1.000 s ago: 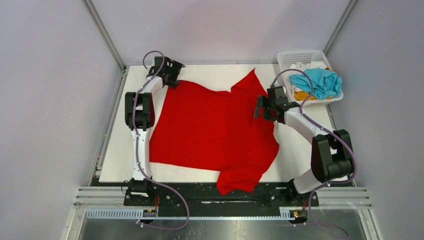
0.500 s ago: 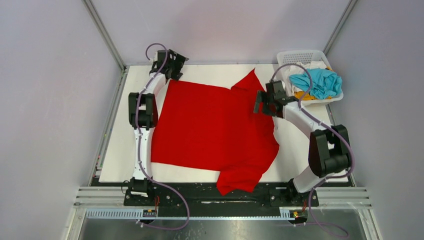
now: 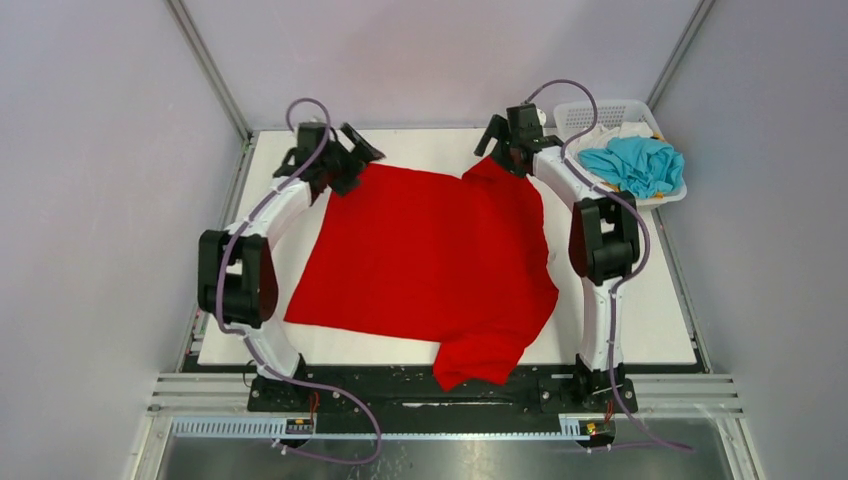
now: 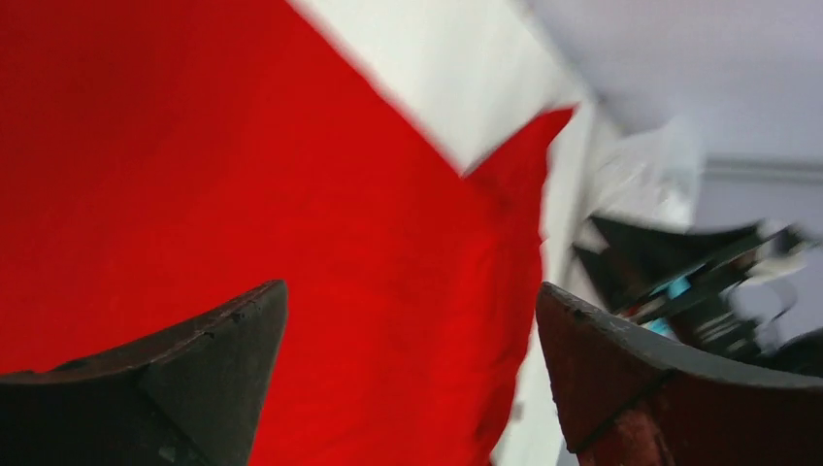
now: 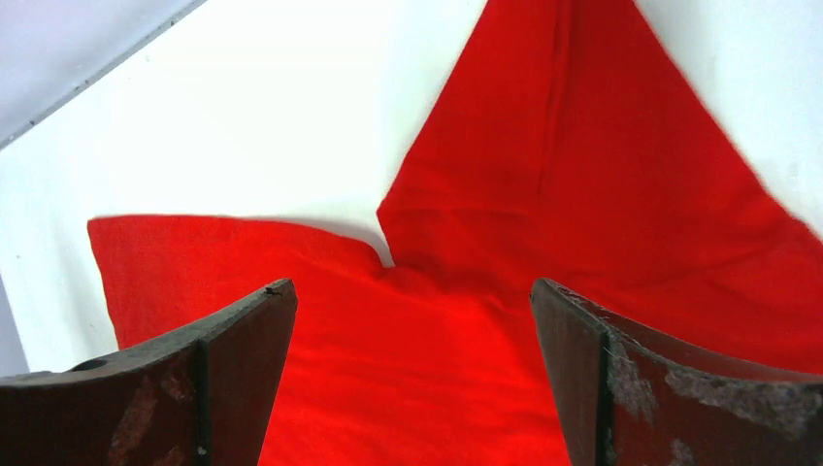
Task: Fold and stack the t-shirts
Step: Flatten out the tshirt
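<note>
Table: the red t-shirt lies spread flat across it, sideways, with the hem to the left. One sleeve points at the far edge. The other sleeve droops over the near edge between the arm bases.

Change over the last second: the right arm is no longer at the shirt's right side. It now reaches out to the far sleeve. The left arm's elbow now bows outward, and its wrist sits by the far left hem corner as before. The hem side now lies a little further left.

White basket, far right corner: holds the turquoise t-shirt and a white one, both untouched.

Left gripper: fingers spread wide over the hem corner, holding nothing. Its wrist view is blurred.
Right gripper: fingers spread wide above the sleeve root, empty.

Judgement: both pincers are staged on the far edge, and no fold has been made yet. The likely next step is to pinch the far corner and sleeve, then draw them toward the near side.
</note>
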Controlling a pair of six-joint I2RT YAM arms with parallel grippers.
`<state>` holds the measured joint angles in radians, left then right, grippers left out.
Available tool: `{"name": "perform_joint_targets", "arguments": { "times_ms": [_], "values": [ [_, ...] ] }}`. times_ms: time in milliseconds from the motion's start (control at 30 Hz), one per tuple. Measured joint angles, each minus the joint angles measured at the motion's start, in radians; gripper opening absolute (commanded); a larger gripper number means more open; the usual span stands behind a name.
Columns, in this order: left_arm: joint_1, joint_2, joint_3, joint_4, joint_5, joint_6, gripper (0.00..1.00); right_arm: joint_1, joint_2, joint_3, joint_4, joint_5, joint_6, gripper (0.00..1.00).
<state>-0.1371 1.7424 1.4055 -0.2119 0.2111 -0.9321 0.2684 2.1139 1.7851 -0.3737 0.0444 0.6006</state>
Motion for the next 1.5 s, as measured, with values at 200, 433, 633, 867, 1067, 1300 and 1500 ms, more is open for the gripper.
{"name": "perform_joint_targets", "arguments": {
  "times_ms": [200,433,633,867,1067,1300,1500],
  "values": [
    [-0.058,0.049,-0.186,-0.049,0.054,0.043,0.99,0.0,0.121,0.056,0.008,-0.026,0.111,0.99],
    [-0.062,0.067,-0.303,-0.086,0.071,0.058,0.99,0.0,0.178,0.068,0.013,-0.032,0.206,0.99],
    [-0.059,0.036,-0.342,-0.107,0.066,0.08,0.99,0.001,0.257,0.129,0.024,-0.034,0.277,0.99],
    [-0.059,0.022,-0.353,-0.134,0.057,0.098,0.99,0.002,0.394,0.34,0.04,-0.029,0.348,0.98],
    [-0.059,0.022,-0.354,-0.137,0.056,0.102,0.99,0.01,0.601,0.672,0.056,-0.027,0.382,0.96],
    [-0.059,0.006,-0.369,-0.14,0.047,0.111,0.99,0.024,0.729,0.772,0.267,0.027,0.429,0.96],
    [-0.059,-0.008,-0.374,-0.182,0.028,0.125,0.99,0.038,0.676,0.713,0.31,0.018,0.318,0.96]
  ]
}}
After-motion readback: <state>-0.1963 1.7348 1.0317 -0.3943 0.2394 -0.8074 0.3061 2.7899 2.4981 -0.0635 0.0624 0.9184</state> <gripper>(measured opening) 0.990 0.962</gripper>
